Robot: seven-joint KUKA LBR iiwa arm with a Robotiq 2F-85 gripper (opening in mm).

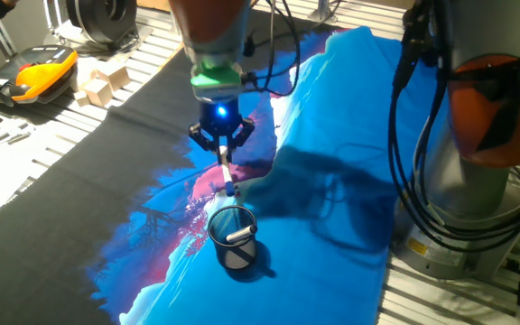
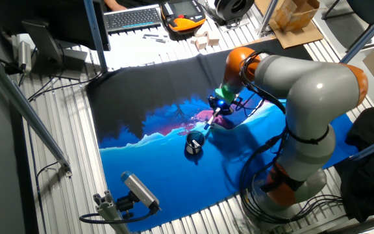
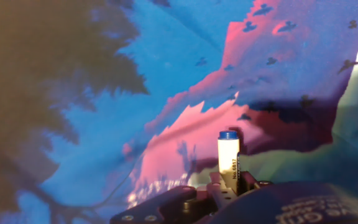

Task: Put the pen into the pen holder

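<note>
Robotics lab or test cell. Slatted aluminium bench [image 2: 63, 188] with a printed blue-and-pink cloth [image 2: 174, 175] spread over it. Orange-and-grey industrial arm [image 2: 304, 97] trailing black cables [image 1: 413, 135]. Keyboard [image 2: 133, 17], orange teach pendant [image 2: 184, 13], wooden blocks [image 1: 102, 83] at the edge. Camera on a bracket [image 2: 138, 192].

Slatted metal table [image 1: 52, 171] carries a printed blue-and-black cloth [image 1: 332, 117]; pen holder [image 1: 233, 236] upright on it.

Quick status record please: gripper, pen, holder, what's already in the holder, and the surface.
gripper: shut on the pen, above the cloth
pen: held near upright, lower end just behind the holder's rim, not yet inside
pen holder: upright on the cloth, in front of the gripper
inside holder: a short white stick
surface: blue and pink printed cloth
</note>
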